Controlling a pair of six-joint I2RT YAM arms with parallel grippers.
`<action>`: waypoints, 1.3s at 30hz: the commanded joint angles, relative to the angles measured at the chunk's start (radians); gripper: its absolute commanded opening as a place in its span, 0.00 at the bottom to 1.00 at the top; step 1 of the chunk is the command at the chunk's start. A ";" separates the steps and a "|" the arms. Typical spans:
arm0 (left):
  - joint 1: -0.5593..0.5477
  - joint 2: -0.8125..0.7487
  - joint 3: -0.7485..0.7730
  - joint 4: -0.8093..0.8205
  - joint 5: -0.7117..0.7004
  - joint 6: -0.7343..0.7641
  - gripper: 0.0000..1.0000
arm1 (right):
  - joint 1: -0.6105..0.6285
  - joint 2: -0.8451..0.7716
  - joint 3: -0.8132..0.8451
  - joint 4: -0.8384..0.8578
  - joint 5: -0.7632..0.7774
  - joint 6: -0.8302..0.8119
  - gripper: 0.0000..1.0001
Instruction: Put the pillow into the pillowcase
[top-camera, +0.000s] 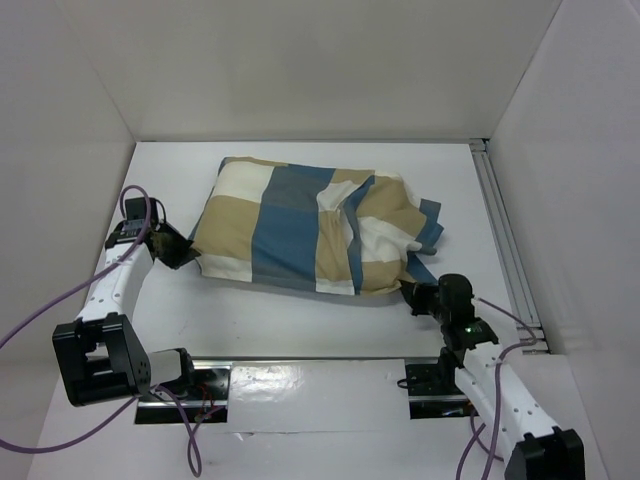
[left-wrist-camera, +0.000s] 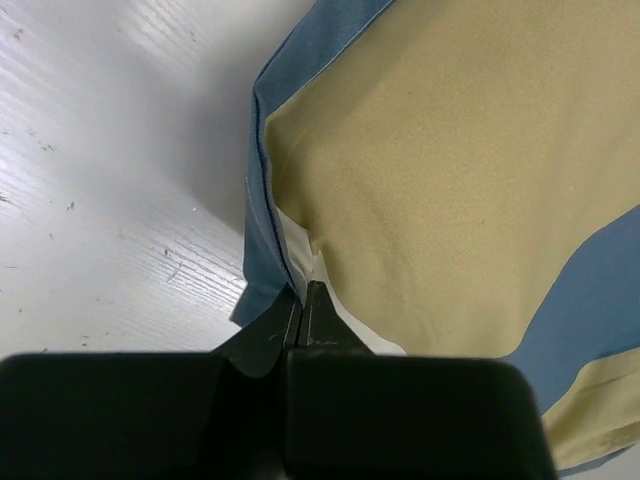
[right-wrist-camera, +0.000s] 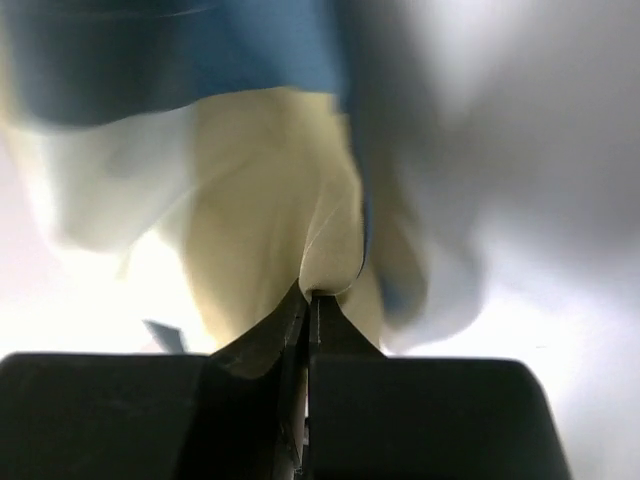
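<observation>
The pillowcase (top-camera: 300, 230) lies plump on the counter (top-camera: 300, 322), the pillow seemingly hidden inside, soft, light and floppy, best held at its edges, where the left tool (left-wrist-camera: 303, 297) and the right tool (right-wrist-camera: 308, 300) each pinch its cloth tight.

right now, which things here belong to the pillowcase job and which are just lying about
Part of the job:
- blue, tan and cream checked fabric pillowcase, bulging full
- left gripper and right gripper, each shut on its edge
- the pillow itself does not show

Not part of it:
- white table
- metal rail on the right
- purple cables
</observation>
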 joint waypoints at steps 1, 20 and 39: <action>-0.004 -0.019 0.055 0.018 0.050 -0.003 0.00 | -0.005 -0.085 0.163 -0.161 0.199 -0.056 0.00; 0.329 0.146 0.970 -0.105 0.498 -0.093 0.00 | -0.161 0.464 1.597 -0.414 0.569 -1.125 0.00; 0.243 0.212 0.857 0.023 0.272 -0.076 0.00 | -0.161 0.585 1.351 -0.195 0.322 -1.229 0.00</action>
